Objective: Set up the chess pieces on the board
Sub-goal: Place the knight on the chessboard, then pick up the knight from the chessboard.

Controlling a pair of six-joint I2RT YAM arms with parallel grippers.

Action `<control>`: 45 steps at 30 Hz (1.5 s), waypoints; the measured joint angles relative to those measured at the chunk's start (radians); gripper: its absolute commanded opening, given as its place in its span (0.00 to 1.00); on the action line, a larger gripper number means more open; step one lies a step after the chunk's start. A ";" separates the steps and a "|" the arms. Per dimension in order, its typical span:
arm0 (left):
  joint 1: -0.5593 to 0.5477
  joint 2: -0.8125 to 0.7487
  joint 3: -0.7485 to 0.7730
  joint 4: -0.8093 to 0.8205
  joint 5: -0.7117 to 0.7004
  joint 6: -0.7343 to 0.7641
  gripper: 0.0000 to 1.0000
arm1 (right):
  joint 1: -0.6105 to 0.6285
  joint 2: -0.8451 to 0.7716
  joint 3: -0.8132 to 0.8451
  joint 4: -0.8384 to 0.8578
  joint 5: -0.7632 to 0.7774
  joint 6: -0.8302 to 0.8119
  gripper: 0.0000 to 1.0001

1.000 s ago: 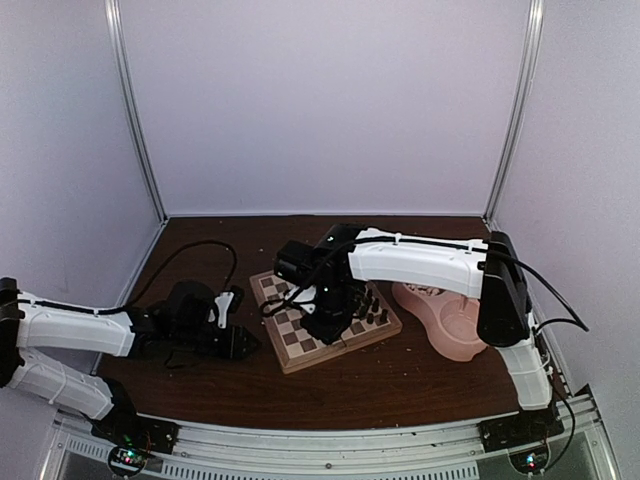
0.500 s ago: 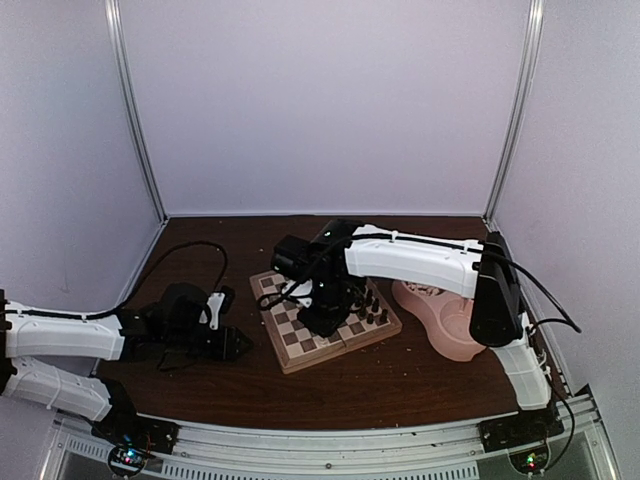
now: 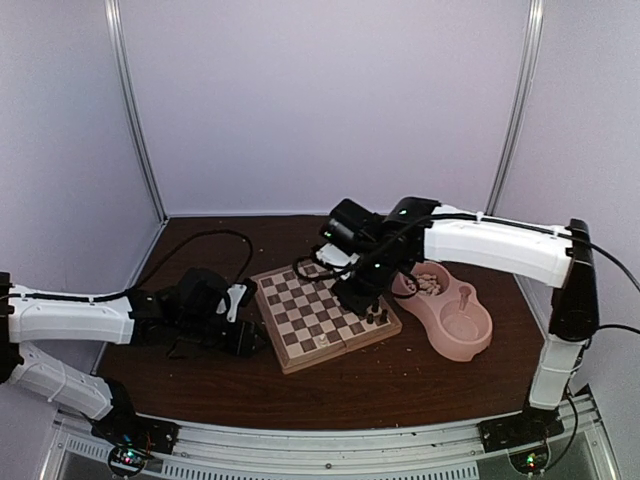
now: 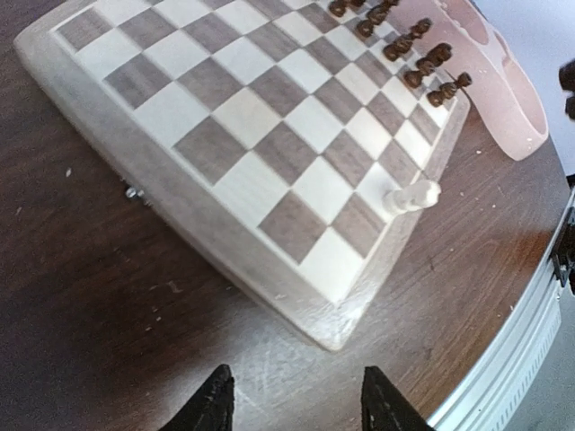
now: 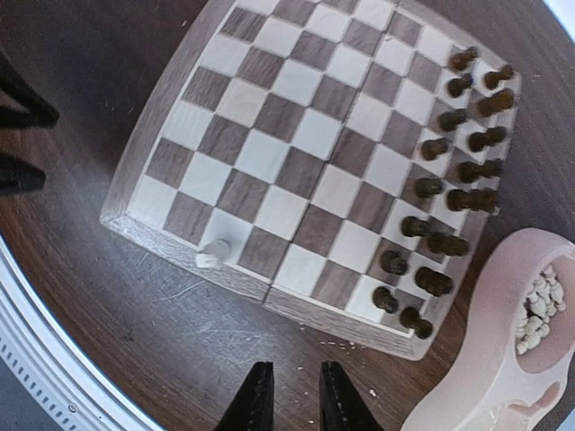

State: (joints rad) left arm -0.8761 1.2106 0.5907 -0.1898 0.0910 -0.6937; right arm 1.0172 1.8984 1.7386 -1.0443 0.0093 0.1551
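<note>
The board (image 3: 300,310) lies in the middle of the brown table (image 3: 400,385), turned a bit so that one corner points toward the arms. Only one white piece (image 4: 411,196) is on it. It sits on a square in the row along the near edge, all by itself. I cannot tell if it stands quite straight. Two rows of dark pieces (image 5: 449,189) line the right side of the board, next to the pink bowl (image 3: 470,345). A heap of other white pieces (image 5: 536,314) lies in the far cup of that bowl.

The left end effector (image 3: 243,338) is down low over the table, just beside the left side of the board. Its fingers (image 4: 216,404) are partly spread, not very wide, and there is nothing between them. Seen from its own camera, the near corner of the board lies just ahead of the tips. The white piece is farther on and off to the right, not touching them.

The right end effector (image 3: 358,298) hangs up over the right half of the board, near the dark pieces. Its two fingers (image 5: 256,395) are close together with a small gap, and nothing is in the gap. Its camera looks down on the whole board. There the white piece is off to the left of the fingers, well apart from them.
</note>
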 measured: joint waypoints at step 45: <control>-0.195 0.706 0.797 -0.389 -0.162 0.123 0.21 | -0.364 -0.860 -1.056 0.809 0.035 0.027 0.26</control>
State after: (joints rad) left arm -1.0710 1.9167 1.3880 -0.5793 -0.0711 -0.5705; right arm 0.6529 1.0386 0.6830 -0.2356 0.0448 0.1822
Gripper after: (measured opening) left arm 0.238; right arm 0.260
